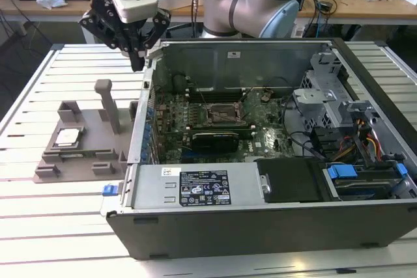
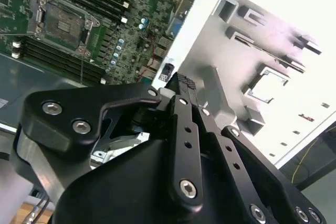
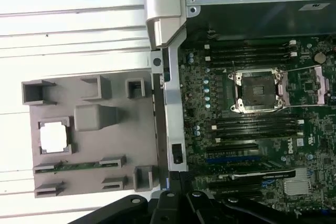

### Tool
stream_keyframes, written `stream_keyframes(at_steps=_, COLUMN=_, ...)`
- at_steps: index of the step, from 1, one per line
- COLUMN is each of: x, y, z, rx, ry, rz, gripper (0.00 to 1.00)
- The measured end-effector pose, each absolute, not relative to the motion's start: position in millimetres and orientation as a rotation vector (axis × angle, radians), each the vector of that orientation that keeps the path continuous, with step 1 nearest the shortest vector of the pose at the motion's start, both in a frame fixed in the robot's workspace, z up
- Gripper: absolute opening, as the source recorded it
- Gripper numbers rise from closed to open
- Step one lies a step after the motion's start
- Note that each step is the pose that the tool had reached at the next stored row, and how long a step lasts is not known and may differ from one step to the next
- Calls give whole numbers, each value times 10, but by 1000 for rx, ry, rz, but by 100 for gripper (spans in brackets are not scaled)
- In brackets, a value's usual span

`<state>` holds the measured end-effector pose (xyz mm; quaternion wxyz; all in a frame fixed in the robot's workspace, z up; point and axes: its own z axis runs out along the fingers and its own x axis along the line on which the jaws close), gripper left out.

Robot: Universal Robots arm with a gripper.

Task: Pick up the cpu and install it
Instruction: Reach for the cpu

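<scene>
The cpu lies in its recess of the grey holder tray on the desk, beside the open computer case. The hand hovers above the case's edge next to the tray, well apart from the chip, fingers pressed together on nothing. The motherboard socket holds no chip, so both pickup and installation are judged to remain.
</scene>
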<state>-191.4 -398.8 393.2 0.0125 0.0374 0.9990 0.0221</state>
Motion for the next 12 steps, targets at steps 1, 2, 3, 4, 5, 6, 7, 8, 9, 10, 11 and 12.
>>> stream_keyframes(at_steps=1, x=-1936, y=-3988, z=3932, rx=117, ry=3114, rz=69, gripper=11)
stream_keyframes(at_steps=2, x=-1960, y=-3988, z=3932, rx=117, ry=3114, rz=69, gripper=11)
stream_keyframes(at_steps=3, x=-1981, y=-3988, z=3932, rx=117, ry=3114, rz=69, gripper=11)
stream_keyframes(at_steps=4, x=-1995, y=-3988, z=3932, rx=117, ry=3114, rz=69, gripper=11)
stream_keyframes(at_steps=5, x=-2009, y=-3988, z=3932, rx=117, ry=3114, rz=69, gripper=11)
stream_keyframes(at_steps=6, x=-2038, y=-3988, z=3932, rx=117, ry=3114, rz=69, gripper=11)
stream_keyframes(at_steps=7, x=-2092, y=-3988, z=3932, rx=117, ry=3114, rz=69, gripper=11)
stream_keyframes(at_steps=8, x=-2123, y=-3988, z=3932, rx=117, ry=3114, rz=69, gripper=11)
stream_keyframes(at_steps=9, x=-2157, y=-3988, z=3932, rx=117, ry=3114, rz=69, gripper=11)
stream_keyframes(at_steps=10, x=-2185, y=-3988, z=3932, rx=117, ry=3114, rz=69, gripper=11)
stream_keyframes(at_steps=11, x=-2200, y=-3988, z=3931, rx=117, ry=3114, rz=69, gripper=11)
stream_keyframes(at_steps=12, x=-2218, y=-3988, z=3932, rx=117, ry=3114, rz=69, gripper=11)
